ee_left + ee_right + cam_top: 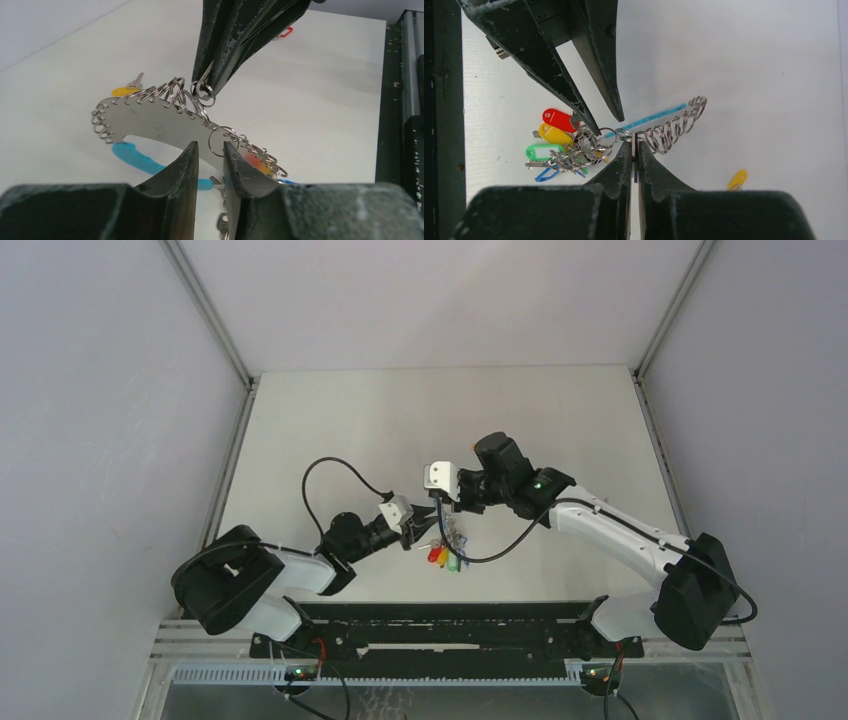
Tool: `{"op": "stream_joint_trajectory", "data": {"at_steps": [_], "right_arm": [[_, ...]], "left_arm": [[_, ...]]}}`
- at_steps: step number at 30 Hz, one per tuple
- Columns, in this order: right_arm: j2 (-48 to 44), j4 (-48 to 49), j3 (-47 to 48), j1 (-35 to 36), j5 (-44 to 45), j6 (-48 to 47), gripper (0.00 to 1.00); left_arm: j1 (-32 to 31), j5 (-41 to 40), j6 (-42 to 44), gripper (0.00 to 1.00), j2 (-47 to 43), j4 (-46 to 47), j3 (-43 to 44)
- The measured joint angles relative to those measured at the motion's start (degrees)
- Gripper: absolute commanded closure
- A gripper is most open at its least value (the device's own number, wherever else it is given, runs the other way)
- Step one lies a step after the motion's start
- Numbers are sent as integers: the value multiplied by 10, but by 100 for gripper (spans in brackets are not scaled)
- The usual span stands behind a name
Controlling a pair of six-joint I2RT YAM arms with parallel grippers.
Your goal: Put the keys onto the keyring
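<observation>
Two robot arms meet over the middle of a white bench [400, 420], a little toward its near edge. Between them is the keyring [150, 120], a flat curved metal plate with many small split rings [172, 95] threaded along its edge. The right end effector [635, 145] is closed, pinching the keyring at its edge. The left end effector [210, 146] faces it with fingers slightly parted, gripping nothing; one ring shows in the gap. A light-blue band [142, 159] lies under the plate. A cluster of red, yellow, green and blue tags [555, 134] bunches at the keyring's near side. One yellow key [737, 179] lies loose on the bench, apart from the keyring.
</observation>
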Motion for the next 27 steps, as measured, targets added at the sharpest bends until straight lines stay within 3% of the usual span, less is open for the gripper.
{"op": "stream_joint_trajectory", "data": {"at_steps": [19,27], "right_arm": [[0,-16,1,19,13,-12,100],[0,-16,1,27,16,-11,100]], "left_arm": [[-1,3,-1,61,-28,-29,3],[-7,3,-2,64,-29,-30,3]]}}
